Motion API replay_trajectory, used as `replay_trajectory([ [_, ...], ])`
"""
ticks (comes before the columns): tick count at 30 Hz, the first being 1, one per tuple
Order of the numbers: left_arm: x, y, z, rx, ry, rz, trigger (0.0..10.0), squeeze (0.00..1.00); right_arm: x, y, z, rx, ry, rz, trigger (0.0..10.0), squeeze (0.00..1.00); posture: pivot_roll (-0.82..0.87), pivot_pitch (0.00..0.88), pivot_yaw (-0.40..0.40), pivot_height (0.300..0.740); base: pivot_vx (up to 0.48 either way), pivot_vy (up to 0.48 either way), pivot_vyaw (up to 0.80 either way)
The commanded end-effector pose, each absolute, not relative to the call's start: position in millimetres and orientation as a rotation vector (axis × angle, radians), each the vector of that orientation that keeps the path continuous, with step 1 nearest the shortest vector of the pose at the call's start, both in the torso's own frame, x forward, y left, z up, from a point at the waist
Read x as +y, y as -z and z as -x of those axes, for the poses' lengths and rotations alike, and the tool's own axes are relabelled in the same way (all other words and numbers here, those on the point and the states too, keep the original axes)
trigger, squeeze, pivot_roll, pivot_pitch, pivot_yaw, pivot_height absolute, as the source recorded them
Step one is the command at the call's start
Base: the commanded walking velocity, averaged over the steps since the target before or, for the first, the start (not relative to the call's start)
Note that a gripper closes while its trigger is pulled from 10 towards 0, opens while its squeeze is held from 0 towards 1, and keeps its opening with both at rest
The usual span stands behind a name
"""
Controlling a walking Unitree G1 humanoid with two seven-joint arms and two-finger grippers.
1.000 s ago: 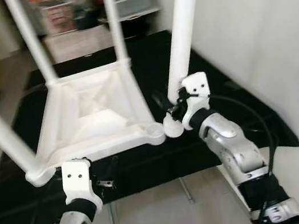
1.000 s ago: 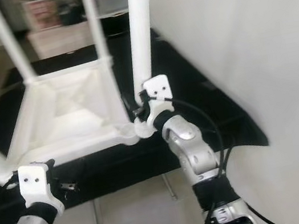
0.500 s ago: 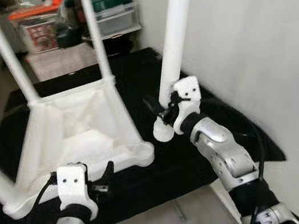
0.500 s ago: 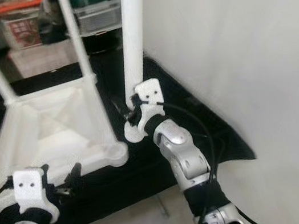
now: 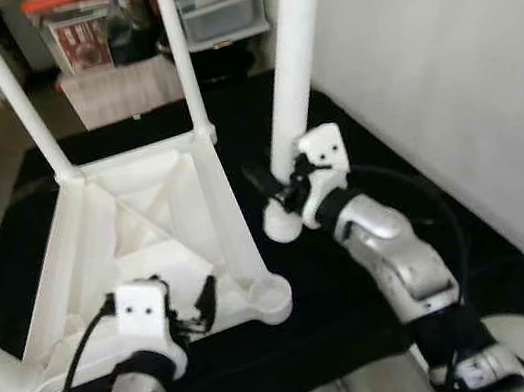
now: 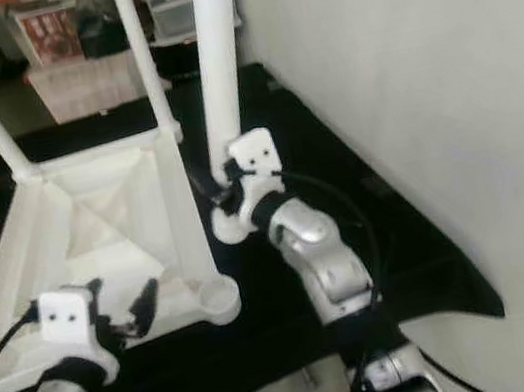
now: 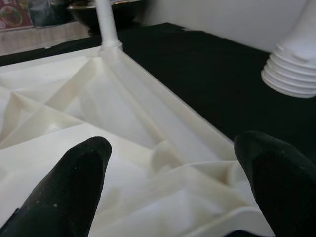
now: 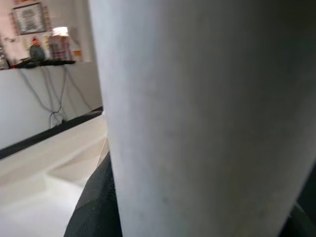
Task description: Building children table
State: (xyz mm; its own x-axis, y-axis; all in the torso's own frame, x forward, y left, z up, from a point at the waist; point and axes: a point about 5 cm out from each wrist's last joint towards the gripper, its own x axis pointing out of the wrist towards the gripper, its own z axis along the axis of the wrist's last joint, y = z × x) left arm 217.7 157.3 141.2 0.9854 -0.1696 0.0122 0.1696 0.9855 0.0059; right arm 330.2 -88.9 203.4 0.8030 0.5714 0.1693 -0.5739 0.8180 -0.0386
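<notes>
Upside-down white children's table (image 5: 146, 227) sits on a black mat (image 5: 358, 280). Right gripper (image 5: 286, 187) has its jaws clamped round a loose table leg (image 5: 292, 48), just beside the table's empty corner socket (image 5: 270, 299). Left gripper (image 7: 173, 168) hovers over that corner, jaws wide open, holding nothing.

Upturned table top (image 5: 138, 238) at centre left of the frame, lying on the mat (image 5: 350, 119) that covers a raised work table. Two fitted legs (image 5: 177, 48) rising from its far corners toward the upper left. Empty corner socket (image 5: 268, 299) at lower centre. Loose leg (image 5: 292, 48) standing right of the table top, threaded end (image 5: 280, 221) down, beside the wall (image 5: 463, 69) on the right. Right gripper (image 5: 285, 184) around that leg's lower part. Left gripper (image 5: 195, 304) at lower left, over the near edge. Storage boxes (image 5: 218, 6) along the top.
</notes>
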Motion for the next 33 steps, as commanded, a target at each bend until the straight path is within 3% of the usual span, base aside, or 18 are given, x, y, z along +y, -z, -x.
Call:
replay_trajectory([
  [1, 161, -141, -215, -0.004, 0.14, -0.009, 10.0, 0.0, -82, -207, -326, -0.189, -0.667, -0.025, 10.0, 0.0, 0.03, 0.026, 0.017, 0.74, 0.0, 0.0, 0.0],
  [7, 166, -137, -205, 0.051, 0.043, -0.055, 10.0, 0.0, -79, -208, -319, -0.18, -0.83, 0.031, 10.0, 0.0, 0.04, 0.064, 0.011, 0.74, 0.0, 0.0, 0.0],
  [11, 163, -135, -195, 0.09, 0.027, -0.031, 10.0, 0.0, -77, -212, -314, -0.192, -0.93, 0.044, 10.0, 0.0, 0.05, 0.088, 0.005, 0.74, 0.0, 0.0, 0.7],
  [12, 147, -136, -183, 0.116, 0.124, 0.027, 10.0, 0.0, -73, -215, -307, -0.195, -1.06, 0.063, 10.0, 0.0, 0.06, 0.12, 0.002, 0.74, 0.0, 0.0, 0.8],
  [18, 130, -140, -173, 0.117, 0.266, 0.075, 10.0, 0.0, -75, -217, -303, -0.189, -1.131, 0.077, 10.0, 0.0, 0.06, 0.14, -0.002, 0.74, 0.0, 0.0, 0.8],
  [20, 111, -145, -160, 0.122, 0.478, 0.125, 10.0, 0.0, -80, -221, -300, -0.155, -1.241, 0.031, 10.0, 0.0, 0.06, 0.157, -0.005, 0.74, 0.0, 0.0, 0.4],
  [33, 96, -150, -143, 0.173, 0.76, 0.195, 10.0, 0.0, -95, -225, -304, -0.127, -1.384, 0.01, 10.0, 0.0, 0.06, 0.214, 0.002, 0.74, 0.0, 0.0, 0.0],
])
